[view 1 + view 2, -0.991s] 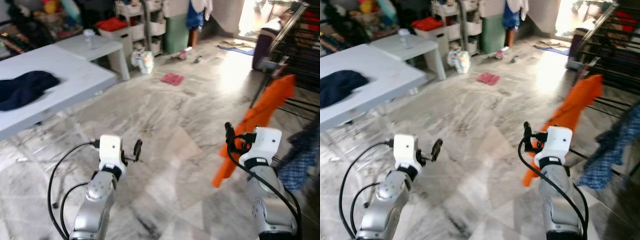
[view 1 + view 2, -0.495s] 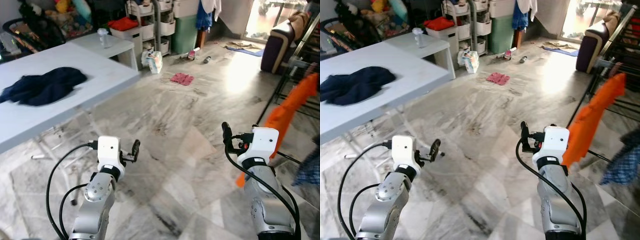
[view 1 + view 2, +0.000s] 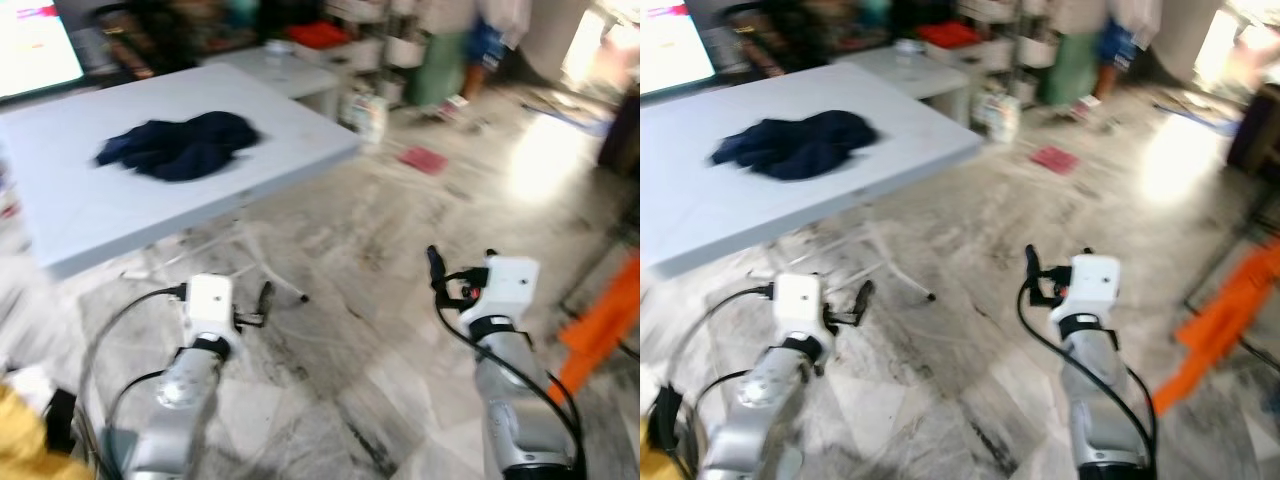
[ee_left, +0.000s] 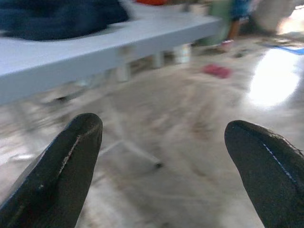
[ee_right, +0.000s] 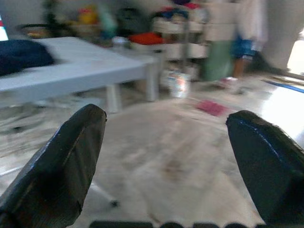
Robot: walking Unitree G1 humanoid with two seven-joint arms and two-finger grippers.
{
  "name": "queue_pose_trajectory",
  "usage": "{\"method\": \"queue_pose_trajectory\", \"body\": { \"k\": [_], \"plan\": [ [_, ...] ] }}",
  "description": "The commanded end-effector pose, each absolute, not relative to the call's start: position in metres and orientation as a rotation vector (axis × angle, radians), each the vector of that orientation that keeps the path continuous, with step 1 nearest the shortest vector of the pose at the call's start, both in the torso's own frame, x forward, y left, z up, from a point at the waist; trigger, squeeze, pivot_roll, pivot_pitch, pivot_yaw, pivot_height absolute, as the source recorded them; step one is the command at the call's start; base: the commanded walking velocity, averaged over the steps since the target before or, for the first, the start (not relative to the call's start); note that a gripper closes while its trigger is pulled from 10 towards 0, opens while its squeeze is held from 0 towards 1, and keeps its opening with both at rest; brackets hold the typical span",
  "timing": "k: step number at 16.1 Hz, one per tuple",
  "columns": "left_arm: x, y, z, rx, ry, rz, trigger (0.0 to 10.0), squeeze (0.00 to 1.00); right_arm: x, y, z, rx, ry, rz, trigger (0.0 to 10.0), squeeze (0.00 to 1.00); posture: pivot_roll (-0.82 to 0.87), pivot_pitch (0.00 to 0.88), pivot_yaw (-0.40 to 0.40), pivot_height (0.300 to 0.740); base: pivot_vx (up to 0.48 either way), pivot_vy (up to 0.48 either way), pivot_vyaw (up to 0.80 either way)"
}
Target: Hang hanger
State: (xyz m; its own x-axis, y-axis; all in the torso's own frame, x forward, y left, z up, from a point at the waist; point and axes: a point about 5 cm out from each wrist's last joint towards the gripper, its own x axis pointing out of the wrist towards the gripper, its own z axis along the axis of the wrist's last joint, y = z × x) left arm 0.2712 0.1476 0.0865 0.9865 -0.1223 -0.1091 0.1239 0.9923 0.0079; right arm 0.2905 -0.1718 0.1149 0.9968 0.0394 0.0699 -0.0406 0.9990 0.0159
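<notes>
A dark navy garment (image 3: 185,145) lies crumpled on the white table (image 3: 80,210) ahead to my left. An orange garment (image 3: 600,325) hangs low at the far right edge. My left gripper (image 3: 262,300) is held out over the marble floor in front of the table, open, with nothing between its fingers (image 4: 71,161). My right gripper (image 3: 435,270) is held out at the same height over the floor, also open and holding nothing (image 5: 166,118). The whole picture is blurred.
A smaller white table (image 3: 290,75) and storage shelves (image 3: 400,40) stand at the back. A pink cloth (image 3: 423,160) lies on the floor beyond my right gripper. A bright screen (image 3: 40,50) shows top left, something yellow (image 3: 20,440) bottom left.
The camera has swung left: the table with the navy garment now sits nearer the middle, and the orange garment has slid to the right edge. Both arms keep their pose.
</notes>
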Motion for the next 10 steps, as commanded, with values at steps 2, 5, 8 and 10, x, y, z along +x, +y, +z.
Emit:
{"method": "queue_pose_trajectory", "body": {
  "k": [2, 5, 8, 10],
  "plan": [
    [0.2725, 0.1471, 0.0911, 0.020, 0.090, -0.121, 10.0, 0.00, 0.2891, -0.1771, 0.1182, -0.004, -0.083, 0.043, 10.0, 0.00, 0.05, 0.000, -0.007, 0.740, 0.000, 0.000, 0.80],
    [0.2720, 0.1443, 0.0905, 0.016, 0.092, -0.124, 10.0, 0.00, 0.2906, -0.1771, 0.1196, -0.002, -0.086, 0.039, 10.0, 0.00, 0.05, 0.000, -0.008, 0.740, 0.000, 0.000, 0.80],
    [0.2724, 0.1443, 0.0909, 0.019, 0.091, -0.124, 10.0, 0.00, 0.2914, -0.1744, 0.1192, 0.001, -0.087, 0.047, 10.0, 0.00, 0.05, 0.000, -0.008, 0.740, 0.000, 0.000, 0.80],
    [0.2728, 0.1455, 0.0909, 0.023, 0.092, -0.120, 10.0, 0.00, 0.2916, -0.1741, 0.1190, 0.003, -0.085, 0.048, 10.0, 0.00, 0.05, 0.000, -0.008, 0.740, 0.000, 0.000, 0.80]
  ]
}}
